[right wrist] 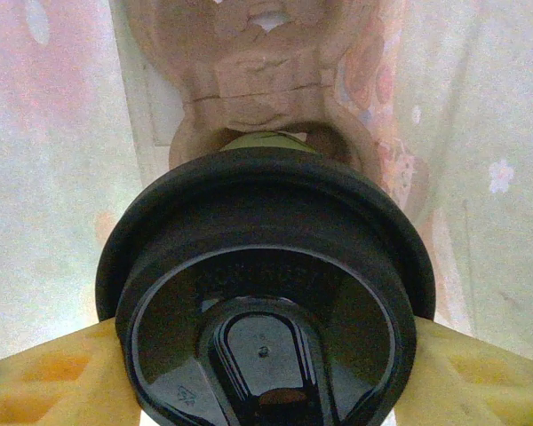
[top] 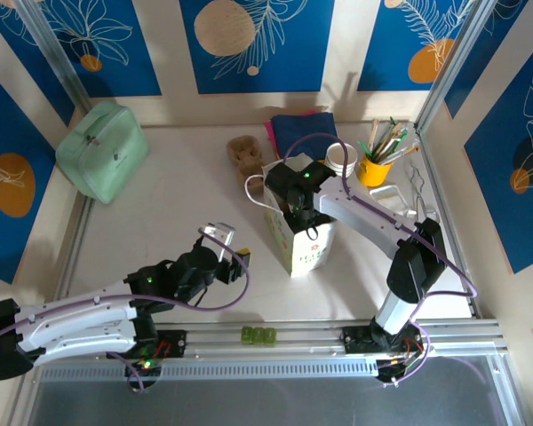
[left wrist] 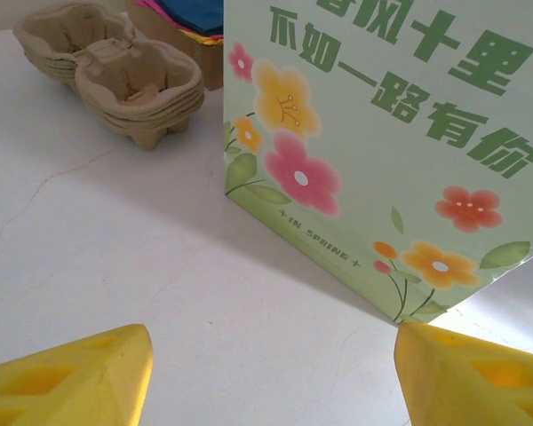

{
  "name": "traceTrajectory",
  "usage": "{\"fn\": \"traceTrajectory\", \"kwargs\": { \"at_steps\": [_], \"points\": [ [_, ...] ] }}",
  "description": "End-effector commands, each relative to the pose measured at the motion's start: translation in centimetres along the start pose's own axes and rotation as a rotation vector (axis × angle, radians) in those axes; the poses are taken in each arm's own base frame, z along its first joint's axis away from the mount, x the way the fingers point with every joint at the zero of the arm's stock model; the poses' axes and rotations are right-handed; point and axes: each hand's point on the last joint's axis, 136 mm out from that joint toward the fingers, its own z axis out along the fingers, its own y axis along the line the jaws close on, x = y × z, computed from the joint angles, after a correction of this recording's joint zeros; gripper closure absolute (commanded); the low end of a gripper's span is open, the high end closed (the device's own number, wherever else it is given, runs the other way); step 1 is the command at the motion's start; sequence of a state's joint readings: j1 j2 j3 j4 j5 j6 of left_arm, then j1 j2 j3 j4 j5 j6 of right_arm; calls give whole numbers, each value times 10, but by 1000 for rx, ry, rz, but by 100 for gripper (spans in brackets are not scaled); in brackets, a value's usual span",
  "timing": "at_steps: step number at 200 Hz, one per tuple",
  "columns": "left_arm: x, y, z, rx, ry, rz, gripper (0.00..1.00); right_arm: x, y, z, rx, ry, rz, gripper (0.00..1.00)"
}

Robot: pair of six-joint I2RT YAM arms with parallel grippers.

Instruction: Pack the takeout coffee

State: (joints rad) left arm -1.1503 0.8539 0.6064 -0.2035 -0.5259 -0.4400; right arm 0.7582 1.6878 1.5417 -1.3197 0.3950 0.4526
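Yellow fingers [right wrist: 44, 382] of the right gripper [right wrist: 266, 377] stand on either side of the takeout coffee [right wrist: 265, 266]. It is capped with a black lid [right wrist: 160, 231] that hides the cup's wall. The jaws look pressed against the cup under that lid, so I judge it pinched, not let go.

Just beyond the lid, deeper in the flowered paper bag [top: 304, 244], lies a brown cardboard carrier [right wrist: 258, 62]. One of its round wells sits directly past the lid's far edge. From above, the right arm reaches over the bag's top and dips into its mouth.

Left of the bag, on the side nearer the arm bases, the left gripper [left wrist: 271, 390] hangs high over the table [left wrist: 115, 266]. Its fingers are spread and hold nothing, and it faces the bag's printed side.

Behind the bag, a stack of spare carriers [top: 245, 151] rests on the table. Behind it to the right stand spare white cups [top: 342, 158].

As I judge it, the packing is well advanced: the capped cup is already inside the bag, over the carrier. I cannot tell whether its base is seated in the well. What is left is to settle it there, open the jaws and lift the arm out of the bag without dragging the cup or the bag's walls.
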Motion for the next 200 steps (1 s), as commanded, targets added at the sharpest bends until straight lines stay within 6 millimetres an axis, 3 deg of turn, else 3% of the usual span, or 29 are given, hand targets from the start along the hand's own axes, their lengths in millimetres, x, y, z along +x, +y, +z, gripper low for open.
{"fn": "traceTrajectory", "kwargs": {
  "at_steps": [1, 200],
  "points": [
    [4, 4, 2, -17, 5, -8, 28, 4, 0, 0, -19, 11, 0, 42],
    [0, 1, 4, -16, 8, 5, 28, 2, -4, 4, -5, 15, 1, 42]
  ]
}}
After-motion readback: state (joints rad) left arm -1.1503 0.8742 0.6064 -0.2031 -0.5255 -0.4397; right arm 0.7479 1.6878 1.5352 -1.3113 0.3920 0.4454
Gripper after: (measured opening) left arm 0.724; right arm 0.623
